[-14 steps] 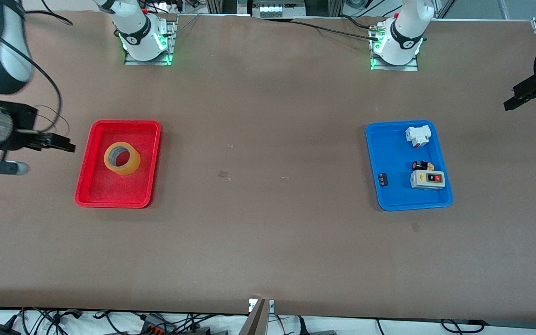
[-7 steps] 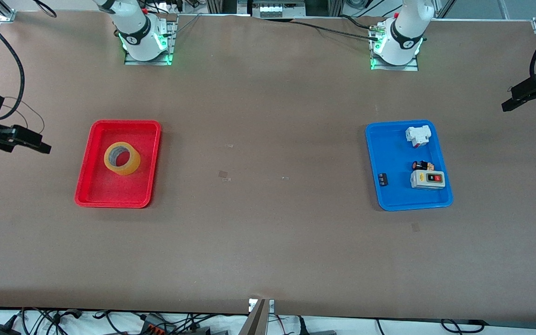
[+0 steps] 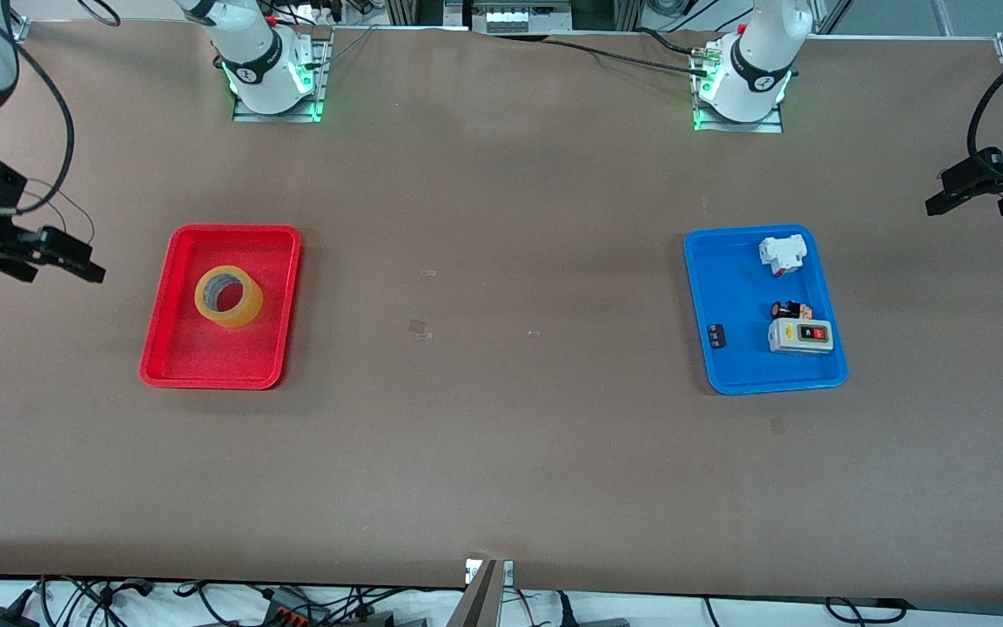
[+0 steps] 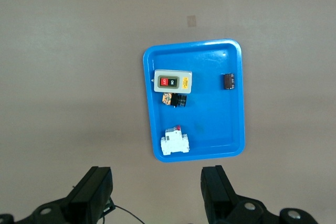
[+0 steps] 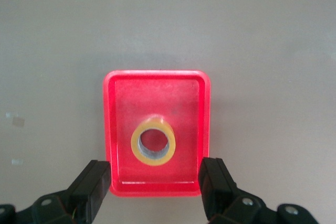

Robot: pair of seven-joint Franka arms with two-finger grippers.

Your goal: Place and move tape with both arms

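Note:
The tape is a yellowish ring lying flat in the red tray toward the right arm's end of the table. In the right wrist view the tape lies in the red tray ahead of the fingers. My right gripper is open and empty in the air, over the table's end beside the red tray; it also shows in the right wrist view. My left gripper is open and empty, over the other end of the table beside the blue tray; it also shows in its own wrist view.
The blue tray holds a white switch block, a grey button box, a small black part and a small black-and-orange part. The left wrist view shows this tray from above. Both arm bases stand along the table's edge farthest from the front camera.
My right gripper has drawn away from the red tray toward the table's end. My left gripper has drifted slightly toward the blue tray. The tape has not moved.

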